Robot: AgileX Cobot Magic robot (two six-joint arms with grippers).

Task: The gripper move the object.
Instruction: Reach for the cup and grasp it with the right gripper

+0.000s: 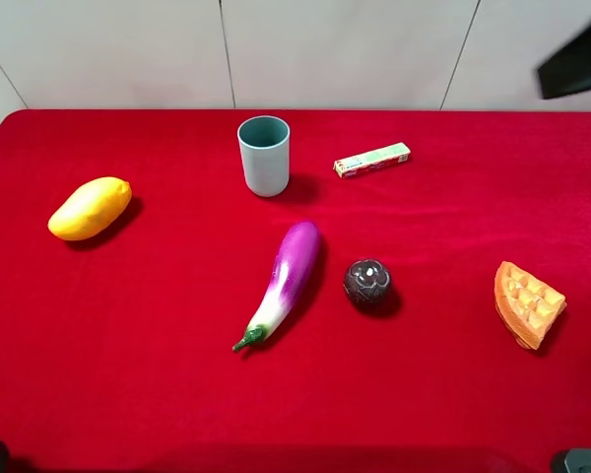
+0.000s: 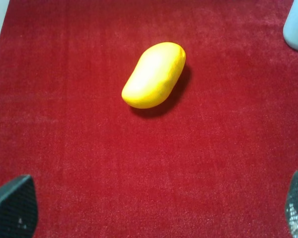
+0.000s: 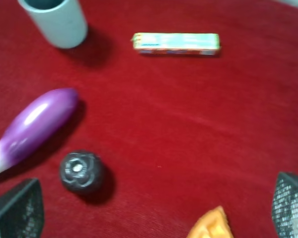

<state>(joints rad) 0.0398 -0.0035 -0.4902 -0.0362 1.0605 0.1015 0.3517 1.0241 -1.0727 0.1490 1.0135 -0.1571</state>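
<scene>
The pale blue-green cup [image 1: 264, 156] stands upright at the back middle of the red table. It also shows in the right wrist view [image 3: 57, 20] and at the edge of the left wrist view [image 2: 296, 29]. My left gripper [image 2: 154, 210] is open and empty, well short of the mango [image 2: 154, 74] and far from the cup. My right gripper [image 3: 154, 210] is open and empty, hanging high above the cloth, far from the dark round fruit [image 3: 81, 171] and the cup. In the high view only dark arm parts show at the bottom corners.
On the red cloth [image 1: 158, 345] lie a yellow mango [image 1: 90, 208] at left, a purple eggplant [image 1: 284, 281] and a dark round fruit [image 1: 367, 284] in the middle, an orange waffle wedge [image 1: 527, 303] at right, and a small green box [image 1: 371, 160] beside the cup. A black shape [image 1: 576, 59] hangs top right.
</scene>
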